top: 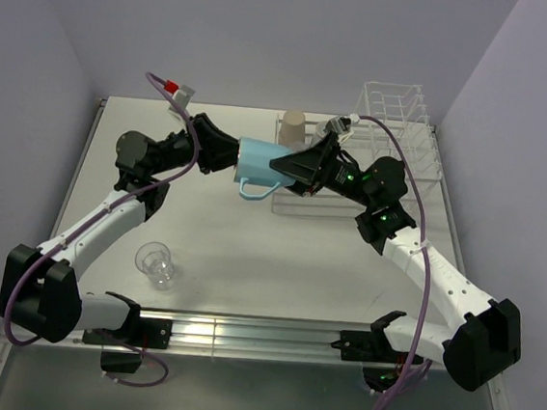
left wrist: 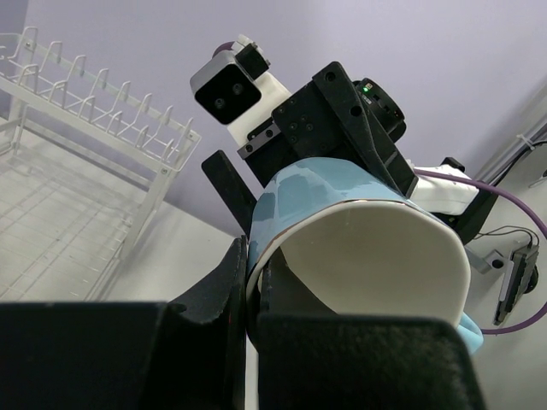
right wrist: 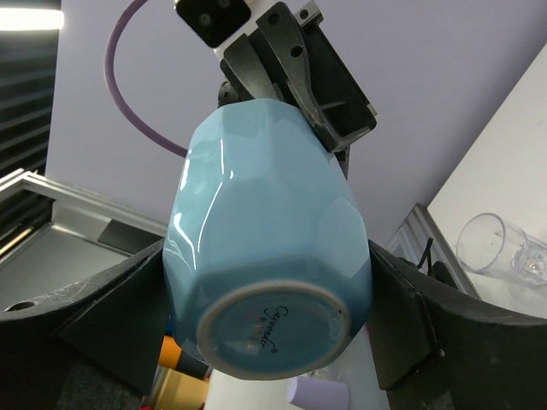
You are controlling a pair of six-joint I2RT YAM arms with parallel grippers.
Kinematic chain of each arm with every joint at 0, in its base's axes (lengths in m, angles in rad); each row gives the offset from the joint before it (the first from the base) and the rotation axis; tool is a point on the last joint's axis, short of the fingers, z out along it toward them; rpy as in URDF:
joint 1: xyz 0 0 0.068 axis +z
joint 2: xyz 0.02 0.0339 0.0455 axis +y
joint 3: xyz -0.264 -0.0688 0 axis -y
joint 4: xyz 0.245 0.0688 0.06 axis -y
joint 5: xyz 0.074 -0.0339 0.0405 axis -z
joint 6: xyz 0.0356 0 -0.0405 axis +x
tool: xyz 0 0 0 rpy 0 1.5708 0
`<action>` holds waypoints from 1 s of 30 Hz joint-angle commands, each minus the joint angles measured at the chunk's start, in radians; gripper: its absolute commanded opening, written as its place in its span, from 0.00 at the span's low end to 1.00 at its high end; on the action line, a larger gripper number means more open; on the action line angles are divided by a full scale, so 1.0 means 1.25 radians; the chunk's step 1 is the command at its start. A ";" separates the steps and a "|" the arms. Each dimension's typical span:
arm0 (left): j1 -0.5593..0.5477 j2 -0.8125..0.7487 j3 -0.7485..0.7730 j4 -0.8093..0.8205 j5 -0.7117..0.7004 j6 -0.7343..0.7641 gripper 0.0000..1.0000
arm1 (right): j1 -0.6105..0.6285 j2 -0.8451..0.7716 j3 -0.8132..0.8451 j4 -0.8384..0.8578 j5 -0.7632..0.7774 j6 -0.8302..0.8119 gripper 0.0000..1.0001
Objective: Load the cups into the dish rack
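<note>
Handover is what this looks like to me: the blue mug (top: 256, 162) hangs in the air above the middle of the table (top: 250, 251), lying on its side between the two arms, handle drooping toward 6 o'clock. The left gripper (left wrist: 255, 290) has it by the rim, one finger inside the white interior and one outside, pinched tight on the wall. That suits lifting a mug off a table, but I'd judge it awkward for setting one down in a wire tray. The right gripper (right wrist: 267, 256) comes at it from the 3 o'clock side and brackets the base, a finger lying along each flank of the body. They look to be against the glaze, though whether they are pressing hard enough to carry the weight I cannot tell. Since the rack (top: 395, 105) sits on the right arm's side, at about 1 o'clock with its tall dividers at the far end, passing the mug across makes sense. A tan paper cup (top: 293, 125) stands at the rack's far left corner, near 12 o'clock, seemingly already inside. A clear tumbler (top: 156, 263) waits upright on the table at about 7 o'clock, well apart from everything. Another cup is partly in sight beside the tan one. The table is a pale, matte slab with a shiny metal rail (top: 241, 336) along its near edge where the arms are bolted, and plain lilac walls (top: 271, 30) close it in on three sides under even light.
</note>
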 commanded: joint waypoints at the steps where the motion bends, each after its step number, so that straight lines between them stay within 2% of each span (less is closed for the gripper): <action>1: -0.003 -0.003 0.041 0.059 -0.036 0.004 0.00 | 0.012 -0.019 0.005 0.061 -0.018 0.022 0.57; 2: -0.004 -0.001 0.041 0.059 -0.031 0.001 0.00 | 0.012 -0.018 0.007 0.064 -0.019 0.023 0.49; 3: -0.006 0.002 0.042 0.060 -0.029 0.000 0.00 | 0.012 -0.016 0.008 0.066 -0.018 0.024 0.34; 5: -0.007 0.003 0.042 0.056 -0.025 -0.001 0.00 | 0.012 -0.017 0.018 0.063 -0.018 0.015 0.17; 6: -0.007 0.002 0.042 0.040 -0.023 0.002 0.00 | 0.012 -0.021 0.021 0.047 -0.012 0.010 0.01; 10: -0.007 -0.009 0.040 0.000 -0.032 0.023 0.04 | 0.012 -0.037 0.038 -0.011 0.018 -0.042 0.00; 13: -0.007 -0.016 0.033 -0.002 -0.044 0.027 0.18 | 0.012 -0.043 0.045 -0.038 0.035 -0.061 0.00; 16: -0.007 -0.025 0.036 -0.013 -0.052 0.028 0.38 | 0.012 -0.045 0.051 -0.061 0.048 -0.076 0.00; 20: -0.007 -0.031 0.040 -0.023 -0.059 0.032 0.52 | 0.012 -0.046 0.054 -0.070 0.061 -0.082 0.00; 26: -0.007 -0.052 0.055 -0.108 -0.108 0.086 0.55 | 0.008 -0.062 0.075 -0.141 0.106 -0.134 0.00; 30: -0.003 -0.077 0.058 -0.203 -0.173 0.124 0.56 | 0.007 -0.073 0.112 -0.262 0.161 -0.200 0.00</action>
